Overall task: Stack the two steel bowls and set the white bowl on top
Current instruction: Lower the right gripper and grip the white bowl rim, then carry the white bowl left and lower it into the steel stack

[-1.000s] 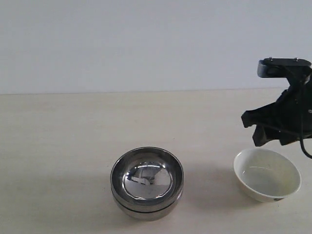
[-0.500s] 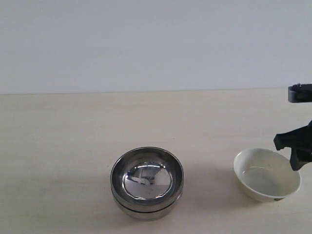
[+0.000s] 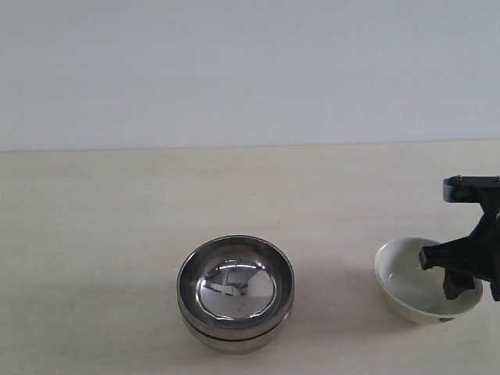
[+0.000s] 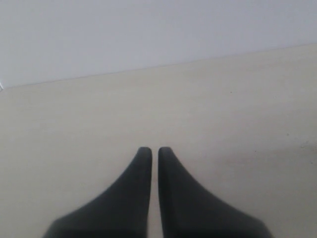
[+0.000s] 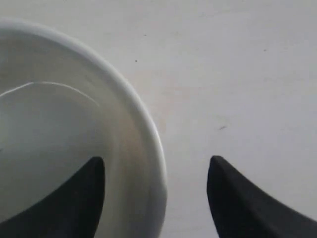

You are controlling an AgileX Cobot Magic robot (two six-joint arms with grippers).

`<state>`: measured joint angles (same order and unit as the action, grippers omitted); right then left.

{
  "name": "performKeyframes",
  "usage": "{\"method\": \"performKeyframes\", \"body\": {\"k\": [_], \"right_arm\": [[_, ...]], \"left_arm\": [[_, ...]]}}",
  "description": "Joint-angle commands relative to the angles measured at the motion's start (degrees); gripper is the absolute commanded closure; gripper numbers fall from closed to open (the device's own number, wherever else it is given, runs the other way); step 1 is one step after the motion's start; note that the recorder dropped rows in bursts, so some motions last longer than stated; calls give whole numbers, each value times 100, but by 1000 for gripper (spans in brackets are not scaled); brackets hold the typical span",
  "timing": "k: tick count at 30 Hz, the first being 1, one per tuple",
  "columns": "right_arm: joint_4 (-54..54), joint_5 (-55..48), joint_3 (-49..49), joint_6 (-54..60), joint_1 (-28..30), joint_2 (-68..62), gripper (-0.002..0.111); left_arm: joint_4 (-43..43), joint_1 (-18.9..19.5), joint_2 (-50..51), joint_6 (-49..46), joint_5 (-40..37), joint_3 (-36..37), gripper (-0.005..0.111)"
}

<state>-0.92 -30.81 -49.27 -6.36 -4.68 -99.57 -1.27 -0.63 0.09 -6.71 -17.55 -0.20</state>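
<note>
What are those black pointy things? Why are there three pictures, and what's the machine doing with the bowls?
It's a robot with two arms, each ending in a gripper: a pincer with two black fingers. One picture comes from a camera watching the whole table. The other two come from small cameras on the arms' wrists, so the fingers look big. On the table, two steel bowls sit one inside the other, and a white bowl stands apart, further right. The right gripper is open, one finger inside the white bowl and one outside its rim, not squeezing yet. The left gripper is shut and holds nothing.
</note>
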Motion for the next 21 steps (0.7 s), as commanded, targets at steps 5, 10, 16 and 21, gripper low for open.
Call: {"method": "performKeyframes", "body": {"k": [5, 10, 16, 21], "right_arm": [[228, 451, 56, 93, 20, -280, 77], [343, 507, 56, 247, 9, -284, 108], [733, 601, 56, 597, 9, -161, 108], [2050, 581, 56, 1685, 9, 207, 108]], "left_arm": [[54, 5, -9, -15, -1, 20, 103], [54, 5, -9, -15, -1, 20, 103], [54, 5, -9, -15, -1, 20, 103], [54, 5, -9, -15, -1, 20, 103]]}}
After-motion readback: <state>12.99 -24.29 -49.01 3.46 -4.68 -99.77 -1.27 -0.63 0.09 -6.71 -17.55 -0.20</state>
